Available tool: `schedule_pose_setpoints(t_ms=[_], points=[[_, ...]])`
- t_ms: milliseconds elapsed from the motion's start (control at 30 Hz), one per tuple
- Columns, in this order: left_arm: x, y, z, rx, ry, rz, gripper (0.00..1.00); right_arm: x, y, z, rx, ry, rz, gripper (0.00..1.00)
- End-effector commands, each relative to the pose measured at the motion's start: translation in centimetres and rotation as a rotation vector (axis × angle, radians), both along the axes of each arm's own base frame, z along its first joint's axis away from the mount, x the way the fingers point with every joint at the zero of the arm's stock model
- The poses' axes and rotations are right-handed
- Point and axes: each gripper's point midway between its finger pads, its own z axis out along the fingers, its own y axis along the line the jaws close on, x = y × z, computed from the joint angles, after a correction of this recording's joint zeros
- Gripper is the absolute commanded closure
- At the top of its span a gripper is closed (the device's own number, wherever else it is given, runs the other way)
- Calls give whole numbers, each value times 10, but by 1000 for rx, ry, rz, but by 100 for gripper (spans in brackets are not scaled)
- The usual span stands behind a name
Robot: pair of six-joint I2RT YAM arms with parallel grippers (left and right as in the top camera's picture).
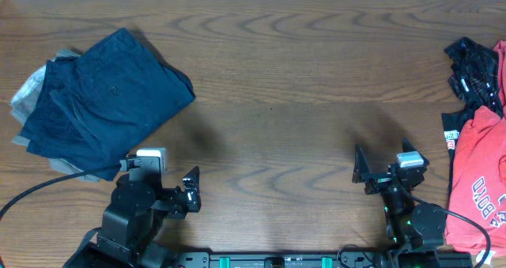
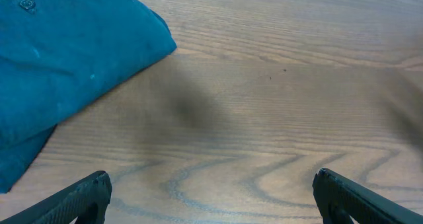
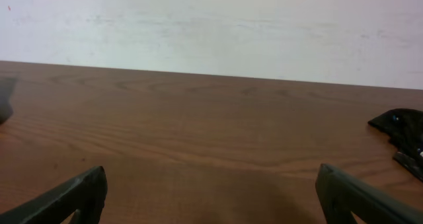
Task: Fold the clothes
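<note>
A folded dark blue garment [image 1: 107, 102] lies on a stack at the table's left, with grey cloth [image 1: 28, 90] showing under it. It also shows in the left wrist view [image 2: 59, 52] at the upper left. A red shirt with white print [image 1: 478, 169] and a black garment [image 1: 473, 70] lie unfolded at the right edge. The black garment shows in the right wrist view [image 3: 403, 128]. My left gripper [image 1: 192, 190] is open and empty near the front, right of the stack. My right gripper [image 1: 365, 171] is open and empty, left of the red shirt.
The brown wooden table [image 1: 277, 86] spans the view, with bare wood between the two piles. A black cable [image 1: 32, 193] runs from the left arm toward the left edge. A white wall [image 3: 211, 26] stands behind the table's far edge.
</note>
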Motion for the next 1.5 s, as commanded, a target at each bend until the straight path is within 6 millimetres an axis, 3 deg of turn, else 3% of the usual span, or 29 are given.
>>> schedule_pose_setpoints(t_ms=[0, 200, 333, 467, 800, 1000, 1467], points=[[-2, 2, -1, -2, -8, 6, 2, -1, 2, 0, -15, -3, 9, 1], [-7, 23, -13, 59, -38, 59, 2, -1, 2, 0, -15, -3, 9, 1], [-4, 40, -36, 55, -78, 154, 2, -1, 2, 0, -15, -3, 9, 1], [16, 45, -45, 47, -216, 183, 2, -1, 2, 0, -15, -3, 9, 1], [62, 63, -32, 5, -593, 279, 2, -1, 2, 0, -15, -3, 9, 1], [64, 60, -70, 19, -507, 251, 2, -1, 2, 0, -15, -3, 9, 1], [64, 60, -70, 20, -504, 251, 2, -1, 2, 0, -15, -3, 9, 1]])
